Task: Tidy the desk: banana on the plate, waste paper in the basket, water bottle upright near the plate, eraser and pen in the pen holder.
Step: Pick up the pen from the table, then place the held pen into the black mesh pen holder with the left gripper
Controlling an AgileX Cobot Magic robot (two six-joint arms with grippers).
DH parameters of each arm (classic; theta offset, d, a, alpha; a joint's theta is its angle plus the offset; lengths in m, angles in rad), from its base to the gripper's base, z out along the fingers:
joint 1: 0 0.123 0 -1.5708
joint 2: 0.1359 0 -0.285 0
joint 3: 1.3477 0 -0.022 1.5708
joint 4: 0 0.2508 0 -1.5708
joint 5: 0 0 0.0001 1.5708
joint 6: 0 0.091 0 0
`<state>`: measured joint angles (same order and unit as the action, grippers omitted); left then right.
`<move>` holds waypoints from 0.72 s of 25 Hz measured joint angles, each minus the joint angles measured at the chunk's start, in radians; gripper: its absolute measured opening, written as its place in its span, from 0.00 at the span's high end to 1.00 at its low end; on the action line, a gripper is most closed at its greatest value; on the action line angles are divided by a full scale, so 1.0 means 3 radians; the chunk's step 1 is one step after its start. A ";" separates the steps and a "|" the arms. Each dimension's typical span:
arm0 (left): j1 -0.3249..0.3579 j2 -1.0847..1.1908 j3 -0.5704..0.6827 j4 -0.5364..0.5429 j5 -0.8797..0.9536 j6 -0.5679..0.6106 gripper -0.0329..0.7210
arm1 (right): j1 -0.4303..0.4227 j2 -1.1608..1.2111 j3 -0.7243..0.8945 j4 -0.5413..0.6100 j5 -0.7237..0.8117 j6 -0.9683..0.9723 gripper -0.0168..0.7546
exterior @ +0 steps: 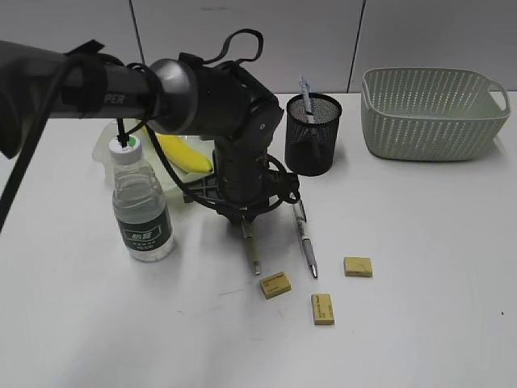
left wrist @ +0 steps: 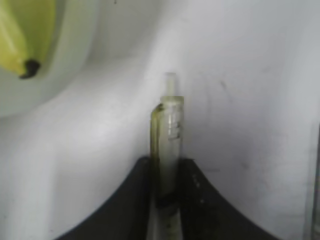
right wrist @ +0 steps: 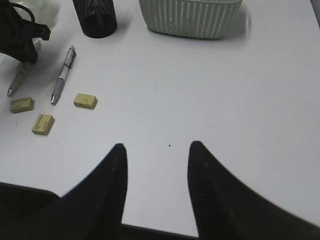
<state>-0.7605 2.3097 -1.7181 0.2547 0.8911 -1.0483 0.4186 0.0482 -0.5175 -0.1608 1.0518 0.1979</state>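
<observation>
Left gripper (left wrist: 167, 200) clamped on olive pen (exterior: 251, 245) lying on table (exterior: 420, 267) beside pen holder (exterior: 313, 133); pen judged light, rigid, slick, so mid-barrel hold is best.

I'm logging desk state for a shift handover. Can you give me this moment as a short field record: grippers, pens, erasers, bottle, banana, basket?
left gripper: shut on olive pen, low at the table
right gripper: open, holding nothing, over bare table
grey pen: lying on table
pen holder: one pen inside
erasers: three, loose on table
water bottle: upright
banana: on plate
basket: looks empty
</observation>
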 joint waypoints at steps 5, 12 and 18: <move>-0.0011 -0.0035 0.0003 -0.0010 -0.0254 -0.0004 0.81 | 0.0000 0.0000 0.0000 0.0000 0.0000 0.0000 0.57; -0.0040 -0.0471 -0.0017 0.0505 -0.0649 -0.0176 0.81 | 0.0000 0.0000 0.0000 0.0000 0.0000 0.0000 0.58; -0.0009 -0.0791 -0.0019 0.1976 -0.1963 -0.0562 0.81 | 0.0000 0.0000 0.0000 0.0000 0.0000 -0.0004 0.59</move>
<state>-0.7631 2.0723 -1.7238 0.8476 0.3021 -1.2170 0.4186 0.0482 -0.5175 -0.1608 1.0518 0.1968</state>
